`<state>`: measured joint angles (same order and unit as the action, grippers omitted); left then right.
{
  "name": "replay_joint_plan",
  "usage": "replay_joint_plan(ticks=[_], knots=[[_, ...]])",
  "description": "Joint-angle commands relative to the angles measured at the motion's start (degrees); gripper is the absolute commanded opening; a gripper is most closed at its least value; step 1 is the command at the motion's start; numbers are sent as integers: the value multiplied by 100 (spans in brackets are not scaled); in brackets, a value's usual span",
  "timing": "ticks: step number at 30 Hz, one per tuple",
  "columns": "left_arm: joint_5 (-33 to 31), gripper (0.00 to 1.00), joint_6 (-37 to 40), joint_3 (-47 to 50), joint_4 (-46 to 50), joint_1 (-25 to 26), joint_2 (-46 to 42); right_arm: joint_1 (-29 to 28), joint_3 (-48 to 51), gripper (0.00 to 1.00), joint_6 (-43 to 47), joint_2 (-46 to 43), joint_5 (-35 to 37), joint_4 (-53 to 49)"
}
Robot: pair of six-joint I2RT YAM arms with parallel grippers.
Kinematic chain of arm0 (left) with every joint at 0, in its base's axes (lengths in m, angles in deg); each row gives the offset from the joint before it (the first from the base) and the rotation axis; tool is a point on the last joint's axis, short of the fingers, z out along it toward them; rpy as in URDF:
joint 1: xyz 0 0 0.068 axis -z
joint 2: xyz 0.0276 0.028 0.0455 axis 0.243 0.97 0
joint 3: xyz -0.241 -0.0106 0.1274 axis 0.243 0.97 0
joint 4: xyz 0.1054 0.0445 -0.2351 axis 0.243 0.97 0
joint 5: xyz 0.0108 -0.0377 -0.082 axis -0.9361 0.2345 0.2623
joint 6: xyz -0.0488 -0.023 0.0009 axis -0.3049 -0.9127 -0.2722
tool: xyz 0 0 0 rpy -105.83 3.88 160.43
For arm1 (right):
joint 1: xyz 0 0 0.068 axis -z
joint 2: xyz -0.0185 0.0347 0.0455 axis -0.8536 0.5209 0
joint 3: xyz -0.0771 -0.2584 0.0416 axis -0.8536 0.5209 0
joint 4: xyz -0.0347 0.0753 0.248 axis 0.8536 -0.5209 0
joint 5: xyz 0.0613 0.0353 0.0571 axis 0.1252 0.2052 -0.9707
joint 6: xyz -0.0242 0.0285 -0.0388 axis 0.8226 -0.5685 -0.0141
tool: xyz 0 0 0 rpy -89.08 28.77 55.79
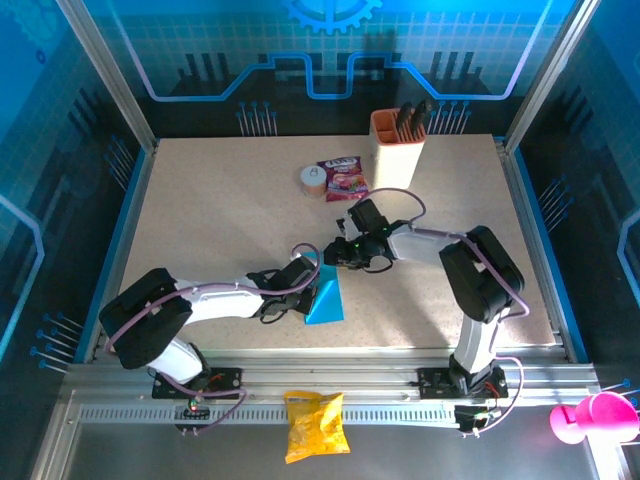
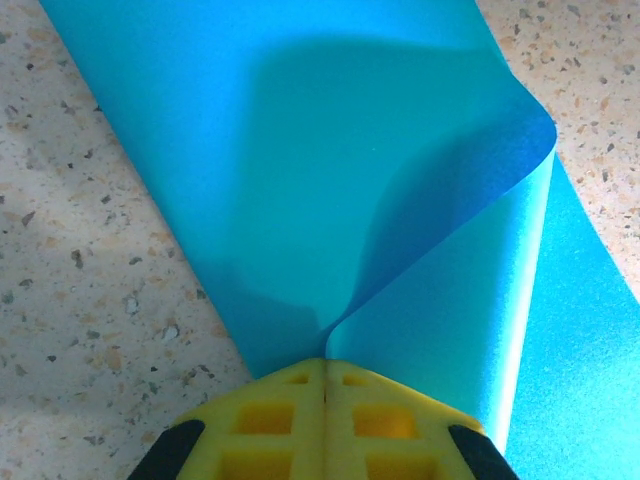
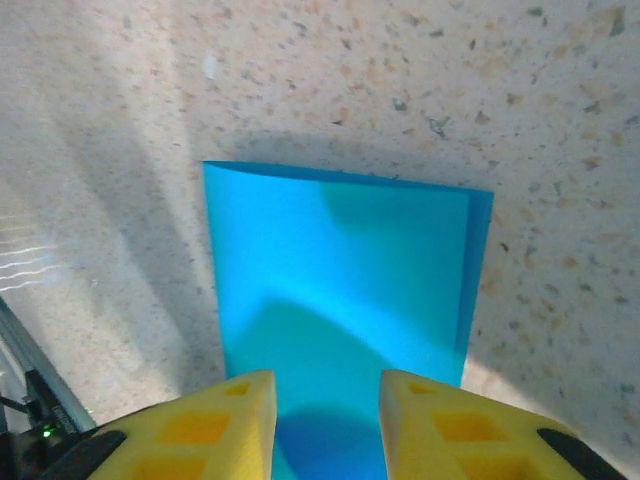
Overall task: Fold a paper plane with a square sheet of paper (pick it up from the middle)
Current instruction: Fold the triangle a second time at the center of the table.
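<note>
- Yellow crisp bag (image 1: 315,425): lies on the metal rail in front of the arm bases, off the table (image 1: 200,220) and well apart from the work. Leave it alone.
- Square sheet of paper (image 1: 328,300): cyan-blue, partly folded, on the near middle of the table between the two arms. In the left wrist view one layer of it (image 2: 350,150) lifts and curls over in a soft loop, not yet creased.
- Left gripper (image 1: 308,272): yellow jaws pressed together (image 2: 322,380), pinching the paper's edge where the curl begins. Judged best kept as the anchor, held low and steady so that the layers do not slide.
- Right gripper (image 1: 335,255): jaws spread (image 3: 325,400), poised above the folded end of the sheet (image 3: 340,270), gripping nothing. Judged step: flatten the fold. Line up the edges first, then press along the crease away from the pinch. A skewed press would set a crooked centre line.
- Snack packet (image 1: 343,178) and tape roll (image 1: 313,179): side by side, farther back, clear of both arms.
- Orange holder (image 1: 398,140): at the far edge, with dark handles standing in it.
</note>
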<state>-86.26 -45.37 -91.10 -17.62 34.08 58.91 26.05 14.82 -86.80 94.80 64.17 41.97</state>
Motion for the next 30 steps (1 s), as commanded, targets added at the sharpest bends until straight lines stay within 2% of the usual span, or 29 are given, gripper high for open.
replay_joint_plan(ticks=[1, 5, 9, 19, 30], knots=[[152, 0, -37, -34, 60, -33, 113, 6, 358, 26, -226, -495, 65, -86], [188, 0, -33, -47, 54, -37, 116, -224, 849, 8, -621, -818, 122, 294], [200, 0, -15, -50, 37, -38, 133, -585, 1117, 1, -1019, -882, 248, 651], [201, 0, 16, -52, 37, -33, 135, -1163, 976, 0, -1395, -536, 434, 935], [209, 0, 46, -30, 28, -38, 119, -1062, 1415, 0, -1627, -258, 722, 1193]])
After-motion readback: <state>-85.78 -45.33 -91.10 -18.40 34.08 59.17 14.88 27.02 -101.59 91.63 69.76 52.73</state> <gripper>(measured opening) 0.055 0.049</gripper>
